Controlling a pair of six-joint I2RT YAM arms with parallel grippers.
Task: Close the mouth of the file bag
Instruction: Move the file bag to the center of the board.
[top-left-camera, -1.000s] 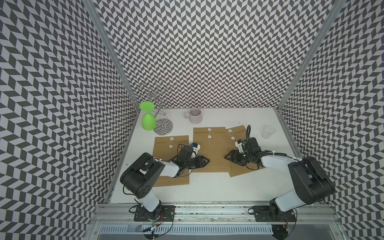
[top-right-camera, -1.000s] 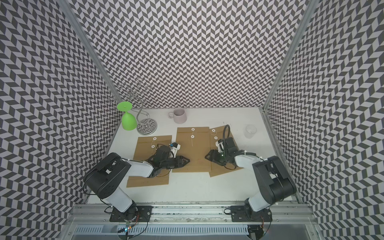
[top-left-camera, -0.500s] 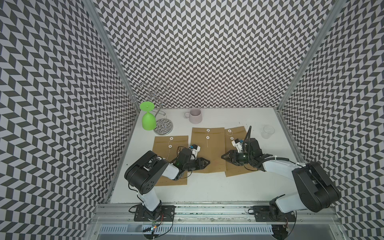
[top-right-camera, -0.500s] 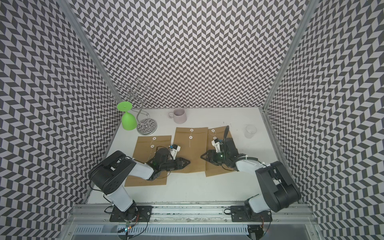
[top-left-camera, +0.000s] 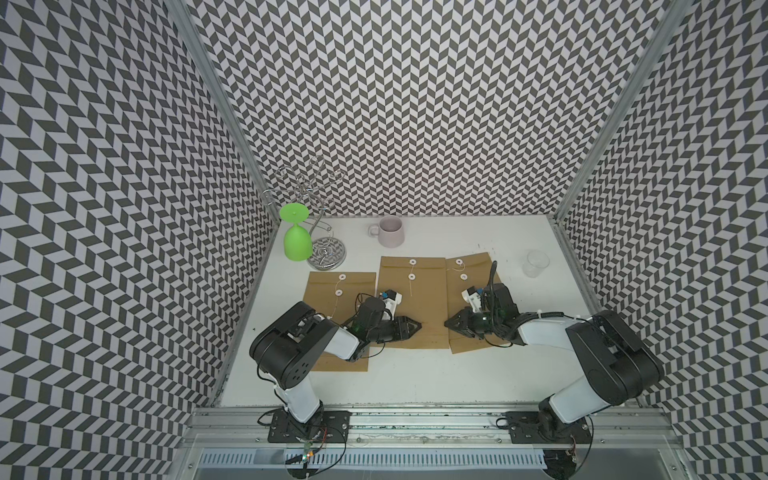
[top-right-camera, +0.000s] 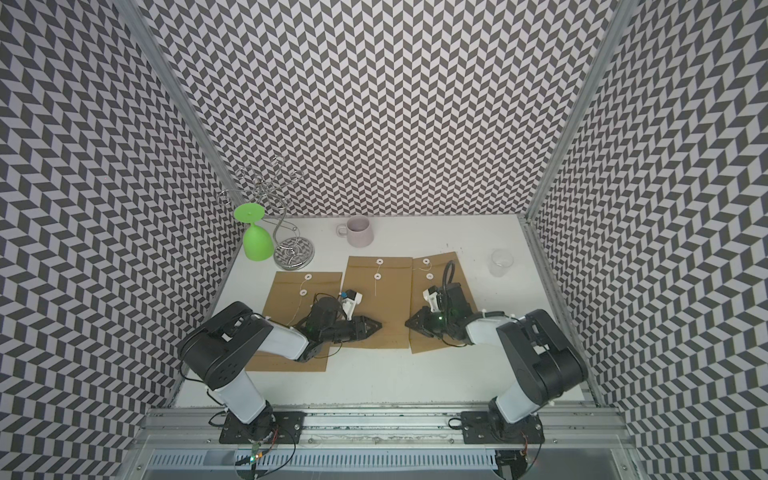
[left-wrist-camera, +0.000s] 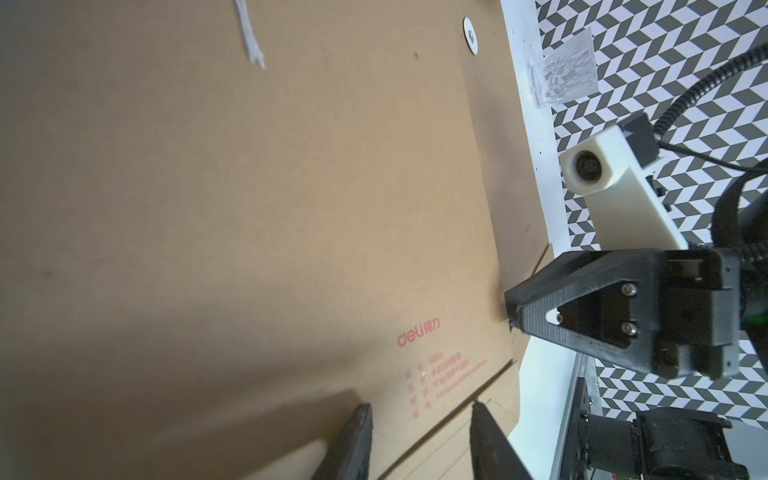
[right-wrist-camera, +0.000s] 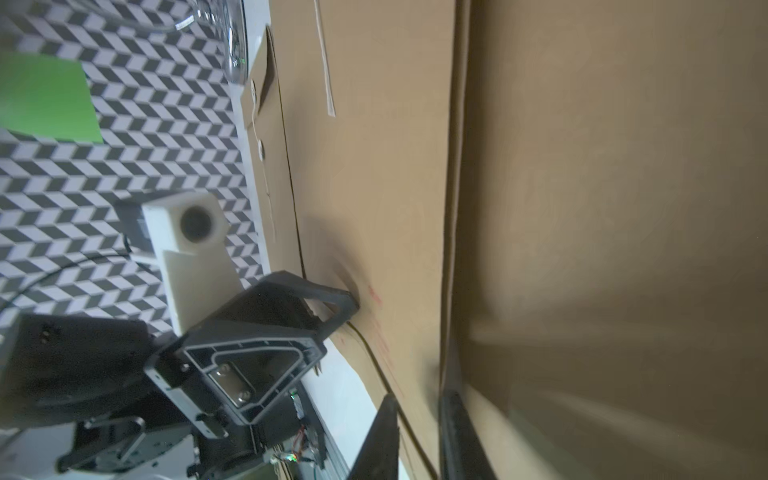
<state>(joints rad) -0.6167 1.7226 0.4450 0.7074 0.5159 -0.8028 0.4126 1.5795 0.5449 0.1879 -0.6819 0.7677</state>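
Three brown file bags with white string buttons lie side by side on the white table: a left one, a middle one and a right one. Their mouths face the back wall. My left gripper lies low over the middle bag's near end. In the left wrist view its fingers stand apart over the printed corner, holding nothing. My right gripper points at the right bag's left edge. In the right wrist view its jaws are nearly together with that paper edge between them.
An upturned green goblet hangs on a wire rack at the back left. A pale mug stands at the back, and a clear glass at the back right. The patterned walls close in on three sides.
The right bag is still tilted alongside the middle bag. The right gripper's jaws have closed. The left gripper has barely moved.
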